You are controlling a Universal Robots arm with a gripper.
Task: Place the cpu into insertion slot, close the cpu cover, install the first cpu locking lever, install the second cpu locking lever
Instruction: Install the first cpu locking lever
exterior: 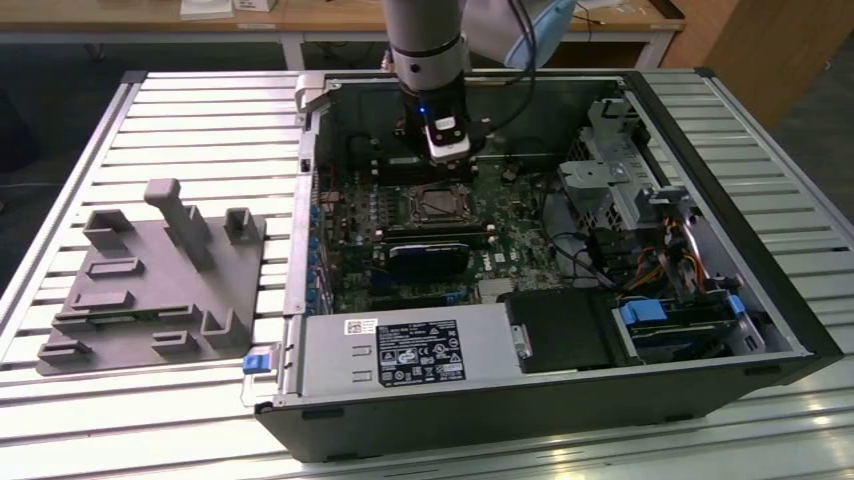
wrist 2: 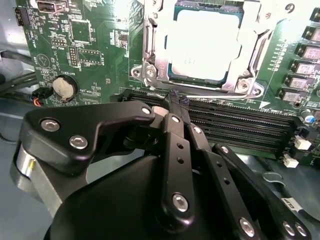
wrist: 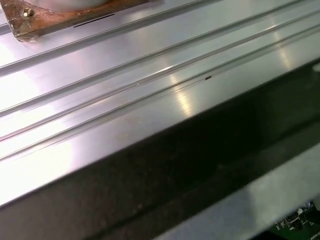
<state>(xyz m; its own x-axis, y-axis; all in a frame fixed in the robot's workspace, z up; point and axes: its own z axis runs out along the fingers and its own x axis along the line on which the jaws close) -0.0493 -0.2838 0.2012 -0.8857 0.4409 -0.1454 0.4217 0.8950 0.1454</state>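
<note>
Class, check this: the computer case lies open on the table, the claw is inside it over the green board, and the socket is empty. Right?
The socket is not empty: the second wrist view shows the silver chip seated in it. The rest stands: the case lies open on the table, and the claw is inside it over the green board.

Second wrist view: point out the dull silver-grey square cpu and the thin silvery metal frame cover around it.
cpu (wrist 2: pixel 207 47), second wrist view, middle of its metal face.
cpu cover (wrist 2: pixel 156 45), second wrist view, one side bar.
</note>
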